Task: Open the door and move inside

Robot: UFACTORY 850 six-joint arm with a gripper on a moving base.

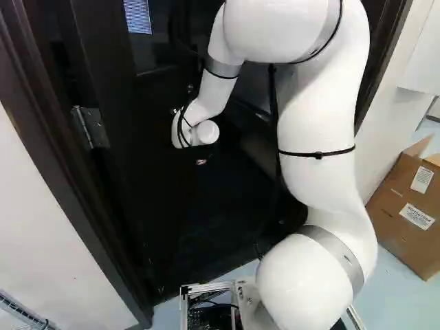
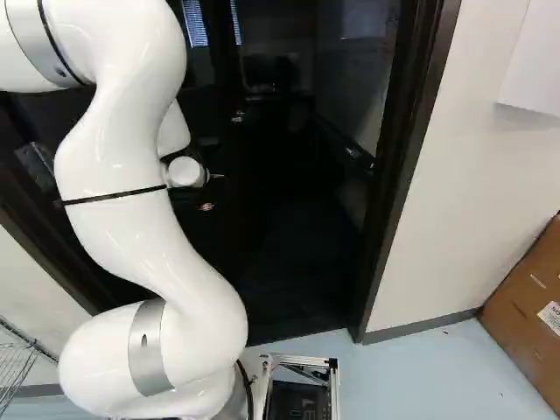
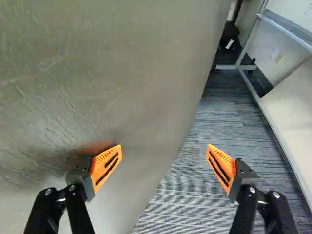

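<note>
Orange pads (image 3: pixel 105 165) tip the two fingers of the end effector (image 3: pixel 165 152), which stand spread wide with nothing pinched between them. Beside one finger, very near or perhaps touching, I can't tell which, runs the broad face of the door (image 3: pixel 112 58). It is ajar, and its free edge falls between the two fingers' lines; the other finger hangs over striped carpet (image 3: pixel 180 204) past that edge. Beyond the end effector, a metal frame (image 3: pixel 248 83) stands along the wall, with a dark bundle (image 3: pixel 230 36) near its far foot. Back toward the base, the white arm (image 1: pixel 323 124) reaches across the doorway, the hinge (image 1: pixel 91 127) on one side of it and the door frame (image 2: pixel 404 175) on the other.

The step in hand looks to be pushing the door farther into the room. I'd lean on the face near its free edge, gently, and let the push follow the swing around the hinge. Slide too far and the edge could slip between the fingers and catch. The base ought to creep in behind, centred, keeping that bent elbow off the door frame.

Counting up: one door, one hinge that I can see, one arm, two fingers, one metal frame, one dark bundle. Farther behind the end effector, outside the doorway, are one cardboard box (image 1: pixel 402 213) and one wire rack (image 2: pixel 16 367).
</note>
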